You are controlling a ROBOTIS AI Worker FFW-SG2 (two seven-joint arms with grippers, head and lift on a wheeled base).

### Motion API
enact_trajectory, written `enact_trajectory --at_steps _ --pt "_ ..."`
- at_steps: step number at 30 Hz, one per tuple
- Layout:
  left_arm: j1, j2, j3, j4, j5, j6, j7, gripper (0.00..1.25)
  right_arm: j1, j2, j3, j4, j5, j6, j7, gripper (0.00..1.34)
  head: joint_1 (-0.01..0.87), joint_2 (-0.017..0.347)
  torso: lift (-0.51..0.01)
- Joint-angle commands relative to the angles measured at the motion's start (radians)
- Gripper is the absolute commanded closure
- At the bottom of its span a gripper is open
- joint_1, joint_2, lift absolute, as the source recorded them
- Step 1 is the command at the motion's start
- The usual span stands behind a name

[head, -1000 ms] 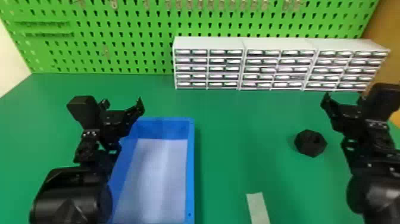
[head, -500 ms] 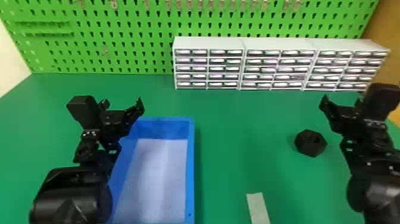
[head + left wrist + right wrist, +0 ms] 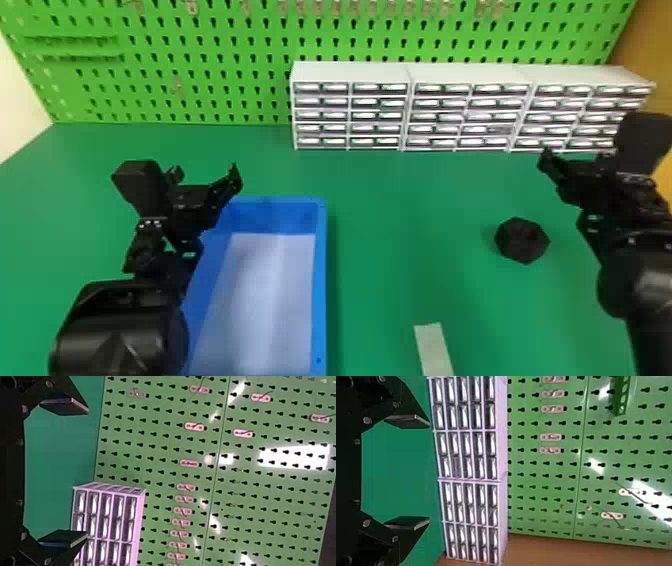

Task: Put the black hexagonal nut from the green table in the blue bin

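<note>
My left gripper [image 3: 207,187] is above the far left part of the blue bin [image 3: 320,280] in the head view. In its wrist view, the left gripper [image 3: 65,473] stands open with nothing between its fingers. On the green table [image 3: 400,210], right of the bin, lies the black hexagonal nut [image 3: 522,240]. Up and to the right of the nut in the head view is my right gripper [image 3: 570,180], which appears open and holding nothing in its wrist view, where the gripper [image 3: 407,473] faces the drawer units. The bin's visible floor is pale and bare.
White drawer units [image 3: 350,72] line the table's back edge in front of a green pegboard [image 3: 200,100]. A pale strip [image 3: 434,350] lies on the table near the front, between the bin and the nut.
My right gripper has shifted slightly up in the head view. The left arm, the bin and the nut have kept their places.
</note>
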Motion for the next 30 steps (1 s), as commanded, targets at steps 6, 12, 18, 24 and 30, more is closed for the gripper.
enact_trajectory --at_steps 6,12,18,24,30 --pt "0.0 0.0 -0.001 0.001 -0.002 0.0 0.0 0.18 -0.056 -0.033 -0.006 0.028 -0.041 0.144 0.0 0.41 0.686 0.051 -0.097" --pt "-0.002 0.0 0.0 0.003 -0.002 0.0 0.0 0.18 -0.085 -0.056 -0.003 0.05 -0.059 0.219 0.0 0.42 0.686 0.051 -0.097" --pt "-0.002 0.0 -0.001 0.003 -0.002 0.0 0.0 0.18 -0.103 -0.074 0.005 0.071 -0.094 0.254 0.0 0.42 0.686 0.051 -0.097" --pt "0.0 0.0 -0.003 0.003 -0.002 0.0 0.0 0.18 -0.114 -0.094 0.021 0.084 -0.14 0.306 0.001 0.42 0.686 0.051 -0.097" --pt "0.0 0.0 -0.003 0.003 0.0 0.0 0.0 0.18 -0.123 -0.122 0.048 0.104 -0.202 0.349 0.001 0.42 0.686 0.051 -0.097"
